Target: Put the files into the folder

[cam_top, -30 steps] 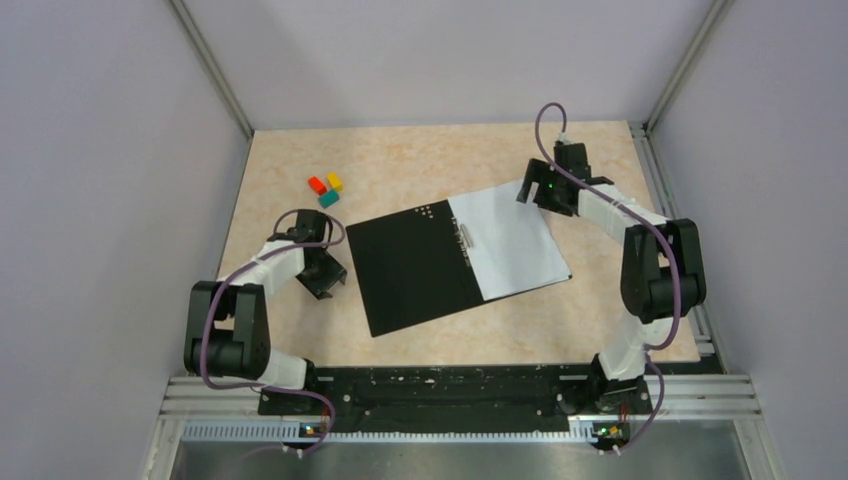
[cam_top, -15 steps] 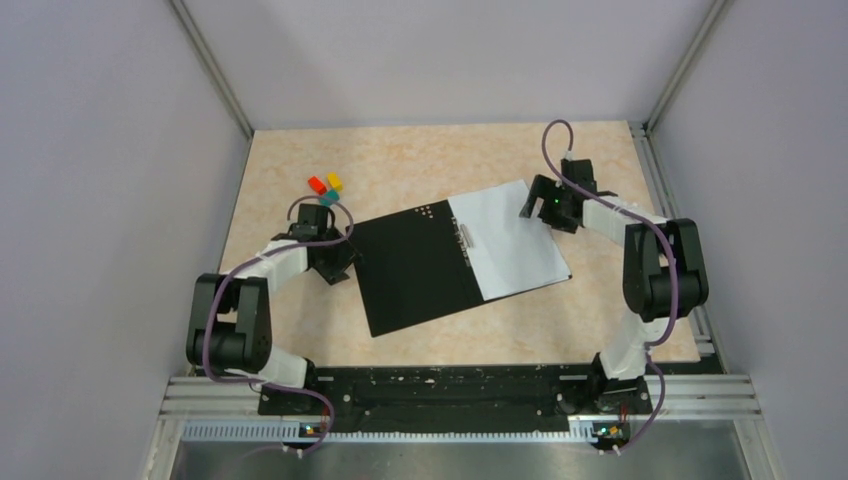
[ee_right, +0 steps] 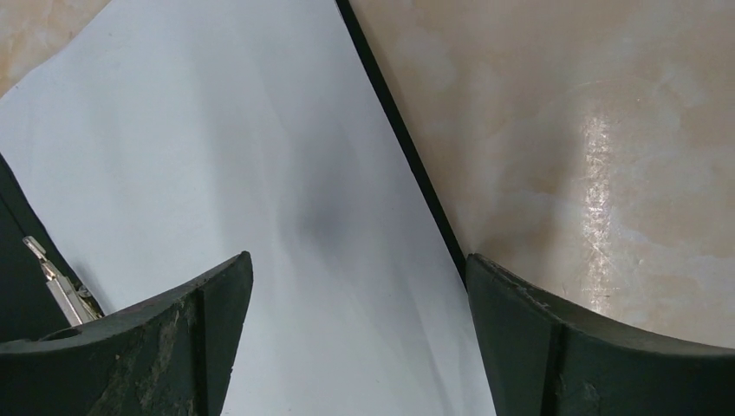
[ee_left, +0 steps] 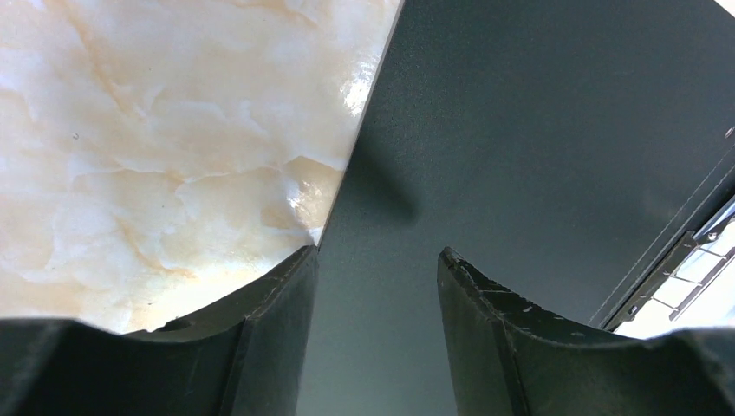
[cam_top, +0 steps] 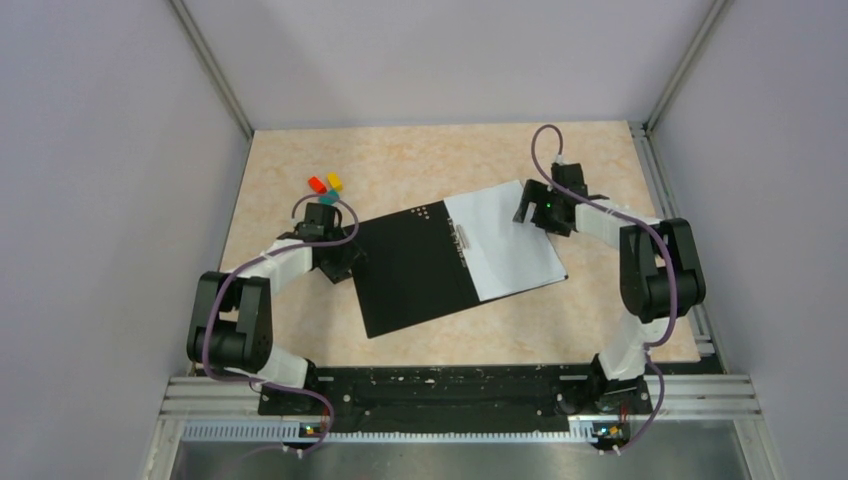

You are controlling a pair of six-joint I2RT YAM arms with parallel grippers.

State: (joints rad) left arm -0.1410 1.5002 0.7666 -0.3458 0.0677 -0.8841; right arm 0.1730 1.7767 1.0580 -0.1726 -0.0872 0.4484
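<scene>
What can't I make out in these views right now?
- Sheet count: the files look like one white face in the top and right wrist views; edges too thin.
- Contact: left gripper over the folder edge, right gripper over the files' edge; the fingers hide any touch.
- Clip: cut off by the frame edge in the left wrist view, partly hidden behind a finger in the right one, tiny from the top.
- Folder's outside: face down, hidden in every view.

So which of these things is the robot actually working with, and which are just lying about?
Part of the job: open folder, white files lying in it.
Just lying about: red block, yellow block, teal block.
</scene>
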